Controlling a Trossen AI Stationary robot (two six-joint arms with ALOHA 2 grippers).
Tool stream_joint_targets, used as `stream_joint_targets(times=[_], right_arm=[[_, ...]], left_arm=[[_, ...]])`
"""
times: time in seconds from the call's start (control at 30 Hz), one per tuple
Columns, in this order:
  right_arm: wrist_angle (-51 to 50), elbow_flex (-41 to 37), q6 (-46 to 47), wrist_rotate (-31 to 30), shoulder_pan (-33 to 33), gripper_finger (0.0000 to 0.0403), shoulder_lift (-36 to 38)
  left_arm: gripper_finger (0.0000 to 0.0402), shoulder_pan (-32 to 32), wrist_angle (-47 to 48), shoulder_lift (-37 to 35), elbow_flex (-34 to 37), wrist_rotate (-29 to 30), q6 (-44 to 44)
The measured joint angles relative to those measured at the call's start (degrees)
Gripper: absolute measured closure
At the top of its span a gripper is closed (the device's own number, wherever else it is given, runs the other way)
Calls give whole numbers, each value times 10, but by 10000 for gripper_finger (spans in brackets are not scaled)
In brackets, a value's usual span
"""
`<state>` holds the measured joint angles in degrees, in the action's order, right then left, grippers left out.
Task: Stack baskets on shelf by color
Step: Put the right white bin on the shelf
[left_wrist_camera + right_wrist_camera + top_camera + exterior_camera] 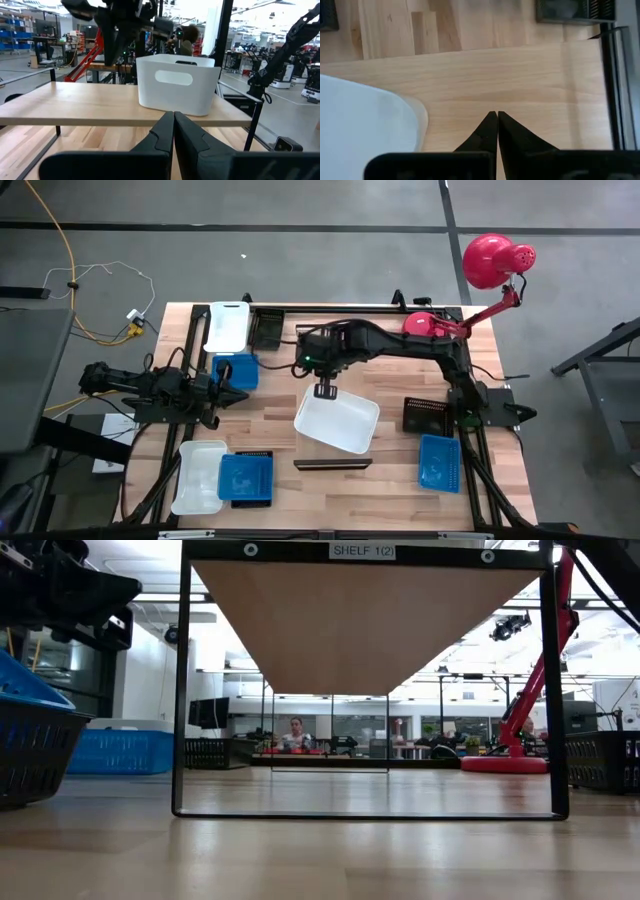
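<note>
Dark fingers of the left gripper (173,131) rest pressed together, holding nothing, facing a white basket (176,82) that stands on the shelf (75,105). Over the shelf, the right gripper (325,389) hovers just beside that basket, likewise closed and empty. Thin, stiff plastic, the basket looks light and slick; its rim or handle slot appears the surest hold.
</note>
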<state>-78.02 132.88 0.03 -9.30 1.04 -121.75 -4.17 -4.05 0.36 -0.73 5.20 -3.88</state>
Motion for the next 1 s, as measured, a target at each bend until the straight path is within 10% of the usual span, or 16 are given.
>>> stream_joint_targets(times=[1.0], right_arm=[[38,0,-62,94,-49,403,0]], left_arm=[[401,0,0,0,0,1,0]])
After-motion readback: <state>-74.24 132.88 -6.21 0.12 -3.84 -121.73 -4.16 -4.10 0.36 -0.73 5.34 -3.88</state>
